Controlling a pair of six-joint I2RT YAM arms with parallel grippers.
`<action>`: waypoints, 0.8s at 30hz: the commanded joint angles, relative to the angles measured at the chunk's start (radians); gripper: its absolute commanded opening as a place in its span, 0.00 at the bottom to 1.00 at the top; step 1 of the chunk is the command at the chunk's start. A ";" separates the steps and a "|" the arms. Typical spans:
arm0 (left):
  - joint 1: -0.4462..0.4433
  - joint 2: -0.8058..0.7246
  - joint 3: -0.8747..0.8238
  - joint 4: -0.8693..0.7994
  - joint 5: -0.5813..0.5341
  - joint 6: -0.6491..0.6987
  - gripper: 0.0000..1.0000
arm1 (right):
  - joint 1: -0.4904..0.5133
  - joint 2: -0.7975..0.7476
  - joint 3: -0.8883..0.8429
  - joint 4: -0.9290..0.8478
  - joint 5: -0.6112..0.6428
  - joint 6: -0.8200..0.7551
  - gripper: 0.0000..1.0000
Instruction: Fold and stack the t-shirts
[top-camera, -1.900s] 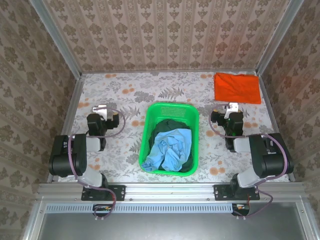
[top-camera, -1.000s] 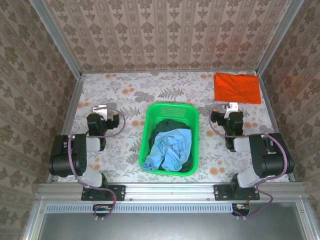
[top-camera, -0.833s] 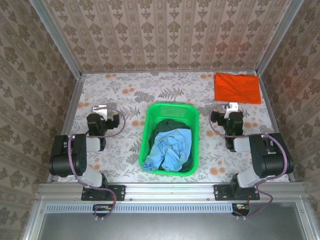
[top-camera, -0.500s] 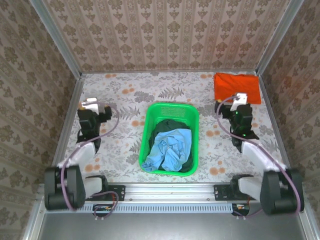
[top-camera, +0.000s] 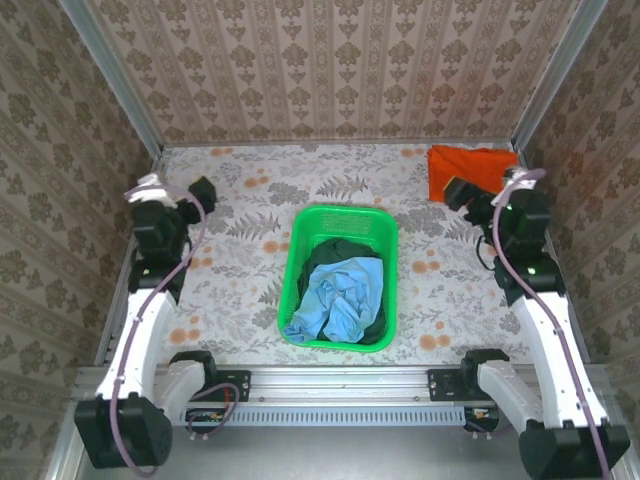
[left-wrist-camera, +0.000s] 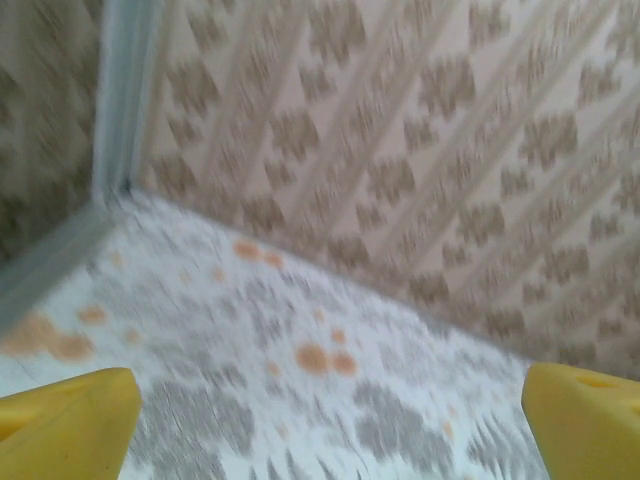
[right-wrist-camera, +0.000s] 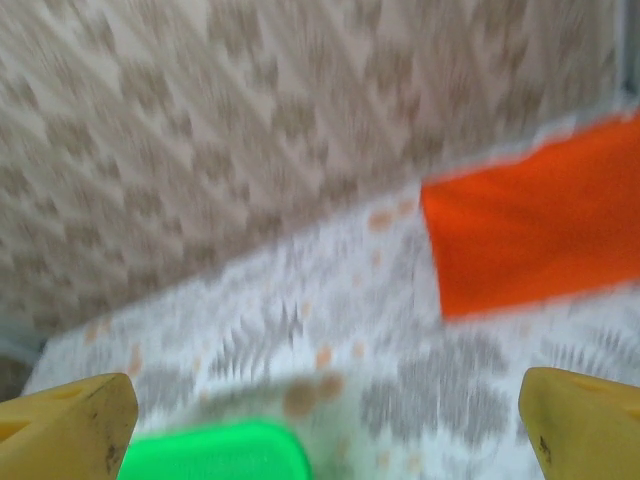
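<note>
A light blue t-shirt lies crumpled in the green basket at the table's middle, on top of a dark cloth. A folded orange-red t-shirt lies flat at the back right corner and is blurred in the right wrist view. My left gripper is raised over the table's far left, open and holding nothing, with its yellow fingertips wide apart. My right gripper hangs just in front of the orange-red shirt, also open and holding nothing.
Patterned walls close the table at the back and both sides, with metal corner posts. The basket's rim shows at the bottom of the right wrist view. Floral tabletop lies bare left and right of the basket.
Both arms have unfolded from their tucked pose beside the basket. The grippers have risen and swung back and outward, left towards the back left, right towards the orange-red shirt. Both wrist views are motion-blurred.
</note>
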 joint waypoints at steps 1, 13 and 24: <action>-0.213 0.067 0.104 -0.169 -0.007 -0.025 1.00 | 0.078 0.050 -0.002 -0.234 -0.062 0.083 0.98; -0.896 0.429 0.398 -0.742 0.102 0.186 0.95 | 0.376 0.263 -0.082 -0.492 0.041 0.108 0.84; -0.909 0.659 0.555 -0.904 0.417 0.260 0.72 | 0.381 0.222 -0.172 -0.448 -0.056 0.135 0.60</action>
